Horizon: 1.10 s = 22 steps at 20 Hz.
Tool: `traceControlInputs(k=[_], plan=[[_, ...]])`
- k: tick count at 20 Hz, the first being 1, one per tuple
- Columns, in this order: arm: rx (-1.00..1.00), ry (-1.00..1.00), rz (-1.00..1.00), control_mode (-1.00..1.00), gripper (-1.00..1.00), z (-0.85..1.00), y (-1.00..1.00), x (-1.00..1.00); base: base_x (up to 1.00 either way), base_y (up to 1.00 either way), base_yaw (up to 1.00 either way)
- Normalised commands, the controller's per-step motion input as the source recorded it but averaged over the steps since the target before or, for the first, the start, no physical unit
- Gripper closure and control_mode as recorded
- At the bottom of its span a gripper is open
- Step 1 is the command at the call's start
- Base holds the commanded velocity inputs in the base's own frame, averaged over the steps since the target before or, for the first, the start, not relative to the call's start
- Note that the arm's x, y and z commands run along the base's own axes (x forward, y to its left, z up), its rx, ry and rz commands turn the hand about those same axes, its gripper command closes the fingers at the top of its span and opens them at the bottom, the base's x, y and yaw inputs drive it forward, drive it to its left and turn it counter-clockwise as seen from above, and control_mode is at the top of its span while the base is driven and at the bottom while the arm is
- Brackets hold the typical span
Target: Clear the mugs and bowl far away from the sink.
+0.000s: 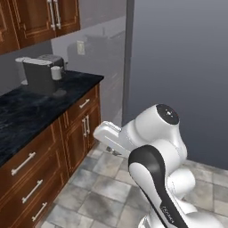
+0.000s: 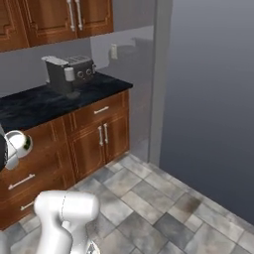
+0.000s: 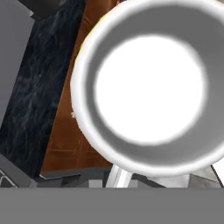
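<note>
The end effector (image 2: 9, 154) was closed tight on the white mug (image 3: 151, 85), which it had by the handle. In the hand view the mug's round mouth gaped close up, grey inside with a white bottom and rim. In the right base view the mug (image 2: 20, 143) hung at the far left edge, in the air in front of the wooden drawers (image 2: 30, 173) and just below the edge of the black counter (image 2: 44, 105), not resting on anything. A grey coffee machine (image 1: 42, 73) stood on the counter near its end, beside a tall grey panel (image 1: 178, 67). Below lay a stone-tiled floor (image 2: 149, 203).
</note>
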Motion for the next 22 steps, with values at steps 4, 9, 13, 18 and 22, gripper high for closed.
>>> traceControlInputs(k=[4, 9, 13, 18, 22], plan=[[0.0, 0.0, 0.0, 1.0, 1.0, 0.0, 0.0, 0.0, 0.64, 0.31, 0.18], [0.0, 0.0, 0.0, 1.0, 1.0, 0.0, 0.0, 0.0, 0.36, 0.3, 0.18], [0.0, 0.0, 0.0, 1.0, 1.0, 0.0, 0.0, 0.0, 0.22, 0.31, 0.18], [0.0, 0.0, 0.0, 1.0, 1.0, 0.0, 0.0, 0.0, 0.11, 0.32, 0.16], [0.0, 0.0, 0.0, 1.0, 1.0, 0.0, 0.0, 0.0, 0.27, 0.31, 0.15]])
